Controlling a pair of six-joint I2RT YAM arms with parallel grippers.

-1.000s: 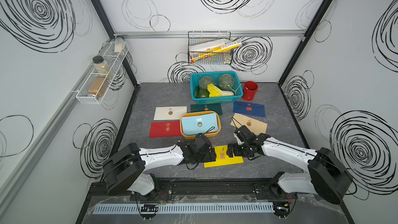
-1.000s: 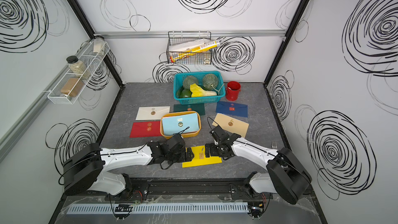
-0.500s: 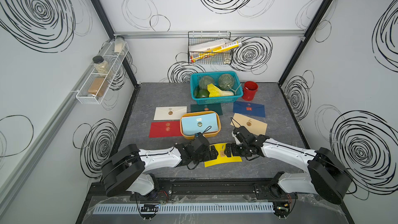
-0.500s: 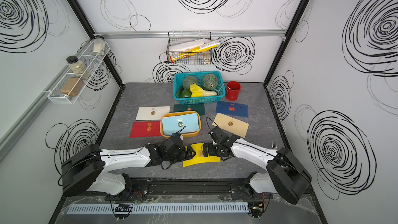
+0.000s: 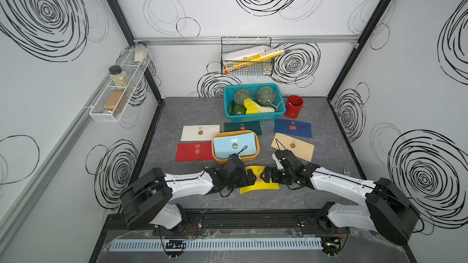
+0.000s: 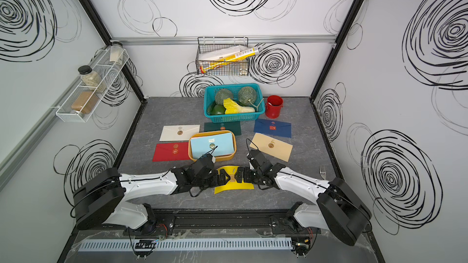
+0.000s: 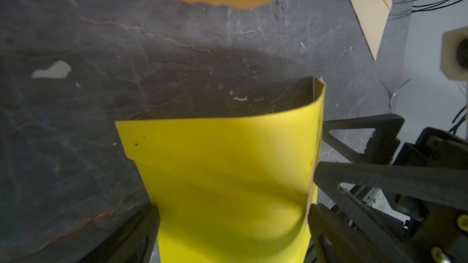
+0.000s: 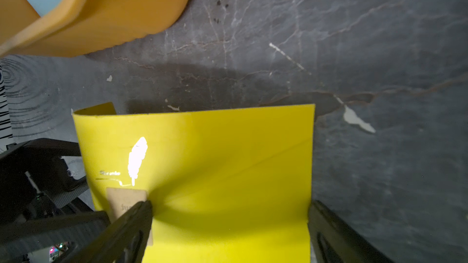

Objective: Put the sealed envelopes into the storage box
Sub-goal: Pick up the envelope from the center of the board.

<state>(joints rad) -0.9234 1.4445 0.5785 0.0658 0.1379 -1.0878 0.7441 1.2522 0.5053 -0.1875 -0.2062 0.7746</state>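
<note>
Near the front edge of the counter [image 5: 329, 153], the yellow envelope [image 5: 258, 186] lay bowed upward, its far edge lifted clear of the surface and throwing a shadow beneath it. The two arms met over it from opposite sides. The left gripper [image 5: 250, 177] and the right gripper [image 5: 264, 175] faced each other almost tip to tip above the envelope's middle, and each had its jaws spread wide. In the right wrist view one finger [image 8: 136, 221] rested on the envelope's brown sticker below the silver feather mark. The other finger stood at the right short edge. Whether either gripper actually pinched the paper could not be told.

Just behind them sat the storage box [image 5: 258, 145], with the light blue envelope [image 5: 234, 144] lying inside it, seal up. Around the box, flat on the counter, lay:

- the red envelope [image 5: 193, 151], touching its left side
- the white envelope [image 5: 200, 132], behind that
- the dark green envelope [image 5: 243, 126], partly tucked behind the box
- the navy envelope [image 5: 292, 127] and the beige envelope [image 5: 292, 146], to the right
</note>
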